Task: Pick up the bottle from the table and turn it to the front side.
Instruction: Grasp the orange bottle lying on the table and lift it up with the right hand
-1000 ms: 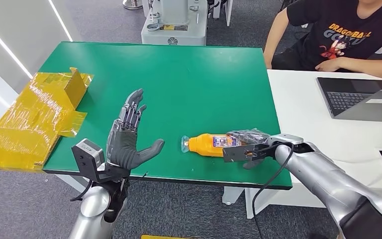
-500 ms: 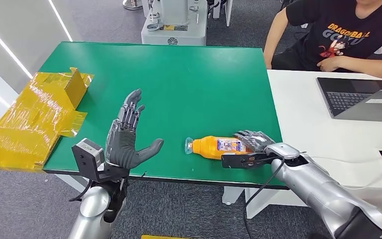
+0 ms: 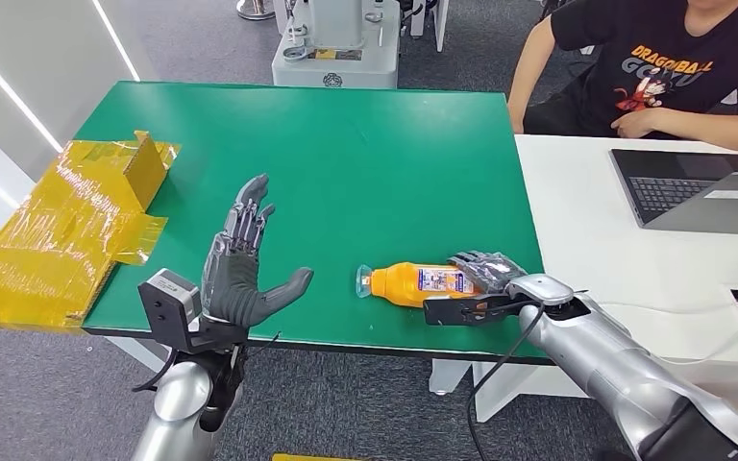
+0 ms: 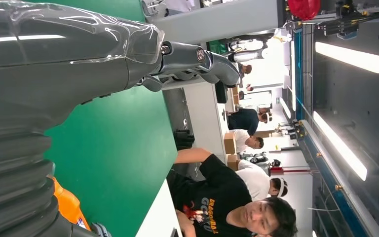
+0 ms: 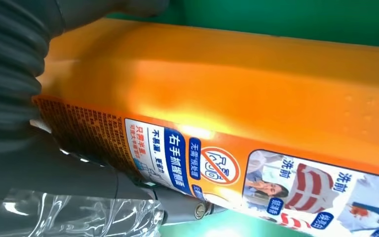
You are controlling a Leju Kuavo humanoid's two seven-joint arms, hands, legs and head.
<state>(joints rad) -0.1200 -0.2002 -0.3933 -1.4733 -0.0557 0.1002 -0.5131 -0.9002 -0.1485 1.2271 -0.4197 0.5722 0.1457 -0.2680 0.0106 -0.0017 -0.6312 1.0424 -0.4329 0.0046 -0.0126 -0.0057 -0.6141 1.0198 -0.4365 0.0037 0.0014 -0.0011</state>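
Observation:
An orange bottle [image 3: 408, 284] lies on its side near the front edge of the green table [image 3: 365, 163], its clear cap pointing left and a printed label facing up. My right hand [image 3: 488, 273] is open at its base end, fingers laid over the top. The right wrist view shows the bottle [image 5: 237, 94] close up, label [image 5: 187, 163] showing, with my right hand [image 5: 44, 163] open around it. My left hand [image 3: 240, 269] stands open above the table's front edge, fingers spread upward, well left of the bottle. In the left wrist view, a sliver of the bottle [image 4: 69, 210] shows beyond my left hand [image 4: 54, 89].
A flattened yellow taped carton [image 3: 67, 226] overhangs the table's left edge. A white desk [image 3: 586, 211] with a laptop [image 3: 701, 187] adjoins on the right, where a person [image 3: 663, 67] sits. A grey machine [image 3: 336, 43] stands behind the table.
The bottle still lies with its label facing up, and it has shifted slightly right and nearer. My left hand has hardly moved.

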